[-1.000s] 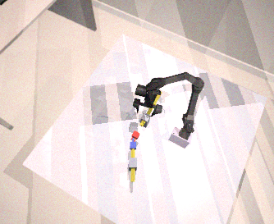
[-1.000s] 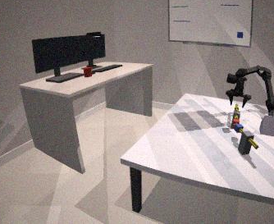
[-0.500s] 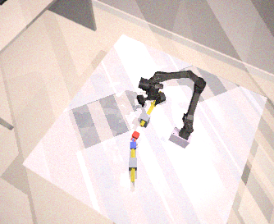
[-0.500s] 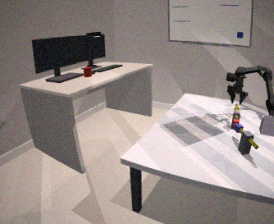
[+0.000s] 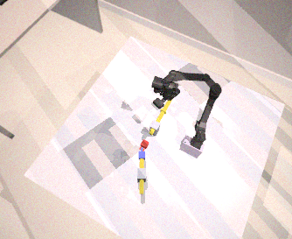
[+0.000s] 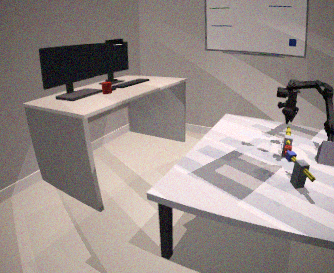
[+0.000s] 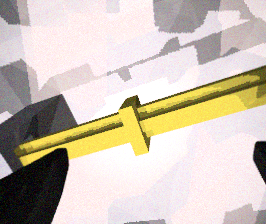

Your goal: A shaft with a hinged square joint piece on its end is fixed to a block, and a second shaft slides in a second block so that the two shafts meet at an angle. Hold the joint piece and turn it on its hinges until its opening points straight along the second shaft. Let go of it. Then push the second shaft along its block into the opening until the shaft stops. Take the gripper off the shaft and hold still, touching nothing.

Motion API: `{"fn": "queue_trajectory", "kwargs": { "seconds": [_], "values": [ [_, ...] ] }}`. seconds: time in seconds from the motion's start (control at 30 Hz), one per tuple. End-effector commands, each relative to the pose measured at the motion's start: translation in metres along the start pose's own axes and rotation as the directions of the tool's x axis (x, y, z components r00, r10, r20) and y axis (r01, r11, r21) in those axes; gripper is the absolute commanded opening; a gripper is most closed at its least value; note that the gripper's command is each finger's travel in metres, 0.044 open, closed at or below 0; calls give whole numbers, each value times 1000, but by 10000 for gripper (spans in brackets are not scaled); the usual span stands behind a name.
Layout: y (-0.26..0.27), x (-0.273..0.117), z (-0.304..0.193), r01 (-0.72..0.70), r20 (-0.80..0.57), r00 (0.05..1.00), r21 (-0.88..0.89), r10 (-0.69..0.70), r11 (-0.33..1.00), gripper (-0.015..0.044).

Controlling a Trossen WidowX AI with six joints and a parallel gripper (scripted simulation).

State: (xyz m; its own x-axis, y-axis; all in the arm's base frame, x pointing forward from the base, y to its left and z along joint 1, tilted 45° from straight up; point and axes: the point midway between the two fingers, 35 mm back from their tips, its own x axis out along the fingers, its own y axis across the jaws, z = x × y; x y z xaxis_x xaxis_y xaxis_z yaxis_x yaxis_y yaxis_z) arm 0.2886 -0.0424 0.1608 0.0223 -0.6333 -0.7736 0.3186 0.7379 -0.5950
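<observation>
From the near side of the bench (image 5: 214, 182) (image 6: 195, 191), I first meet the dark block (image 5: 142, 174) (image 6: 299, 175) carrying the first yellow shaft (image 5: 142, 187) (image 6: 309, 174). Beyond it comes the blue piece (image 5: 142, 155) (image 6: 291, 155), then the red joint piece (image 5: 144, 144) (image 6: 287, 149) at that shaft's end. Farther along, the second block (image 5: 155, 126) (image 6: 287, 142) stands between the joint piece and my fingers (image 5: 166, 100) (image 6: 289, 121). They're released and spread wide above the second yellow shaft (image 5: 163, 112) (image 6: 288, 131) (image 7: 189, 111), whose raised crosspiece (image 7: 135, 131) shows between them in the wrist view. My arm's pale base (image 5: 197, 153) (image 6: 329, 153) stands off to one side. Well apart is a desk (image 5: 26, 18) (image 6: 157, 85) with a red cup (image 6: 106, 87) and dark monitors (image 6: 75, 65); a whiteboard (image 6: 255, 18) hangs on the wall.
</observation>
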Motion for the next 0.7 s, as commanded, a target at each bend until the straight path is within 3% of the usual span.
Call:
{"fn": "queue_trajectory", "kwargs": {
  "seconds": [0.0,0.2,0.4,0.67],
  "values": [
    [-20,-5,4,46,12,999,-130,-45,991,440],
    [-45,-9,6,105,18,994,-296,-104,949,440],
    [-46,-10,6,107,18,994,-301,-106,948,440],
    [-47,1,8,110,6,994,-81,-110,991,440]
  ]
}}
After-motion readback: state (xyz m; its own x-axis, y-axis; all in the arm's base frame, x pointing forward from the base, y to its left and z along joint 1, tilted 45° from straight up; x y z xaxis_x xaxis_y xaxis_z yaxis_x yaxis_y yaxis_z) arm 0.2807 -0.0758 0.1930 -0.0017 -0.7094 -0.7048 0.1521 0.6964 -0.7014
